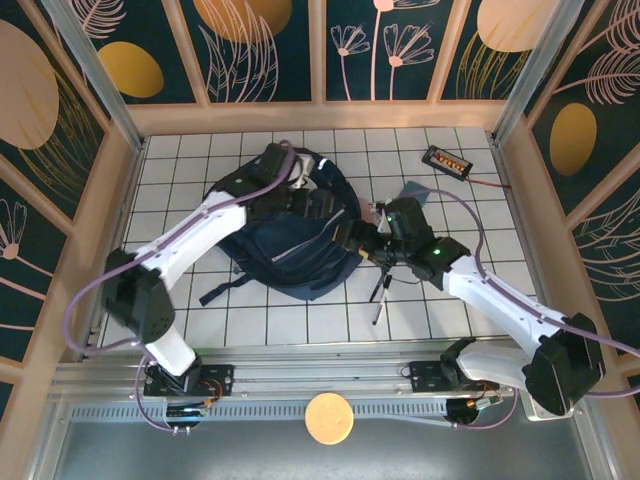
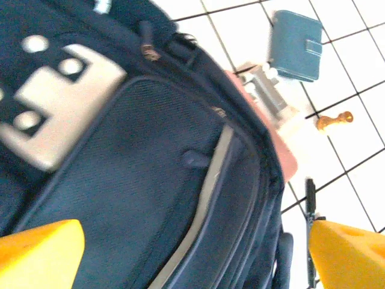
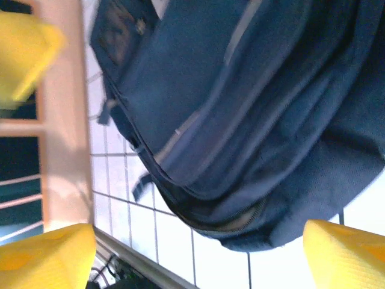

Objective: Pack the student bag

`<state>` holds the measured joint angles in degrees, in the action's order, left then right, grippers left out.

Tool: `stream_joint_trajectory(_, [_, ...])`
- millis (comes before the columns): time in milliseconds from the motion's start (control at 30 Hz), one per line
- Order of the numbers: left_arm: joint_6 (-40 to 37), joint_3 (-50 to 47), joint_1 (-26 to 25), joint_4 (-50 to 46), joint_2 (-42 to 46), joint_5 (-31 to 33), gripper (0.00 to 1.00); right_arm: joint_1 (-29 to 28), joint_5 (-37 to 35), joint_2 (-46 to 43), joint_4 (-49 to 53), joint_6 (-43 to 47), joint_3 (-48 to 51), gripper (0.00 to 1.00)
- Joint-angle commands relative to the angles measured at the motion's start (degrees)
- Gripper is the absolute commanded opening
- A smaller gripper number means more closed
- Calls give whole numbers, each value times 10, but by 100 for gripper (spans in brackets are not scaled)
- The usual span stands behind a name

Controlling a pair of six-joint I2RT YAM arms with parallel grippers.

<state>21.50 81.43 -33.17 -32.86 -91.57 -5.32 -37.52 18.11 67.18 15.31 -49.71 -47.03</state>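
No text or number is legible; the white patch [image 2: 60, 108] on the student bag [image 2: 150, 205] is blurred.

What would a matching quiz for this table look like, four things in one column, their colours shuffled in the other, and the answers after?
Things:
1. student bag
2. wallet
3. chess piece
4. flat device near the back right corner

Colours:
A. amber brown
B. black with an orange strip
C. navy with a grey stripe
D. teal blue

Pairs: 1-C, 2-D, 3-A, 4-B
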Motion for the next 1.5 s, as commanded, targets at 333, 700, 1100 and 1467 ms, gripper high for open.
stream_joint_trajectory(333, [60,-284,306,123,74,-59,99,-23,29,182,-78,-26,25,93])
stream_joint_trajectory(700, [82,-260,323,236,-122,-143,46,38,-7,290,-118,26,-41,58])
stream_joint_trajectory(1100, [293,-469,307,350,131,-192,0,150,-17,472,-35,176,-349,26])
stream_joint_trajectory(1467, [538,-521,236,422,286,-120,0,-24,-195,174,29,230,-230,99])
